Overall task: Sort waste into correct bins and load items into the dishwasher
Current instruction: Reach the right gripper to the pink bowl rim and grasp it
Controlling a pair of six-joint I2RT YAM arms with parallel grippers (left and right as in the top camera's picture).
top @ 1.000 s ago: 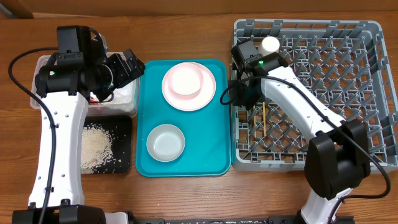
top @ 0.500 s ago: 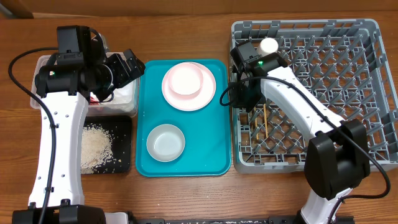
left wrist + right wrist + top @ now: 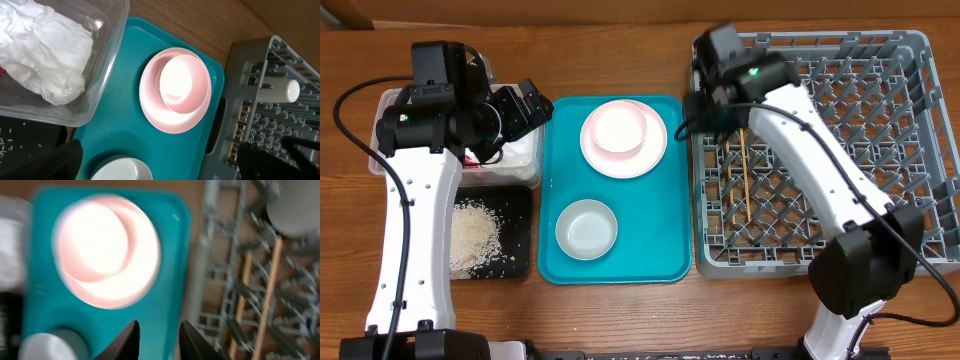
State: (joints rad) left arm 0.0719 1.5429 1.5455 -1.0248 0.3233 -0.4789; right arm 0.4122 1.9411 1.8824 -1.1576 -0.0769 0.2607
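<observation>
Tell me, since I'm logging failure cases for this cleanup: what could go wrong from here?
The two chopsticks lie loose on the lattice of the rack; they may slip through a gap or get swept by the right arm. The pink bowl sits off-centre on the plate; the right end effector, jaws only narrowly apart, could drag or tip both on the teal tray.
</observation>
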